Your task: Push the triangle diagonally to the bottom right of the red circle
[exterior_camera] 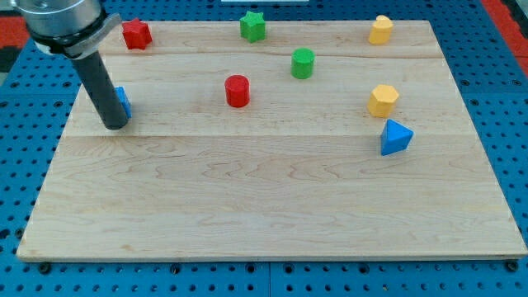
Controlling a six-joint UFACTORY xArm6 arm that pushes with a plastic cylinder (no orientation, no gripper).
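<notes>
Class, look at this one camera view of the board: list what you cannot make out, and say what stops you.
1. Blue block at the view's left: mostly hidden behind the rod, so its shape is unclear.
2. Whether my tip touches that block: the rod covers the contact.
3. The arm above the rod: cut off by the view's top edge.

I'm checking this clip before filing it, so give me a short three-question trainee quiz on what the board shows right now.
1. True or false: my tip touches the blue triangle.
2. Which block lies nearest the blue triangle? A) red circle B) yellow block C) green star
3. Fill in: a blue block shows partly behind the rod, on the view's ____ side.

Key
1. False: the tip is at the view's left, the triangle far off at the right.
2. B: it sits just above the triangle.
3. Left.
</notes>
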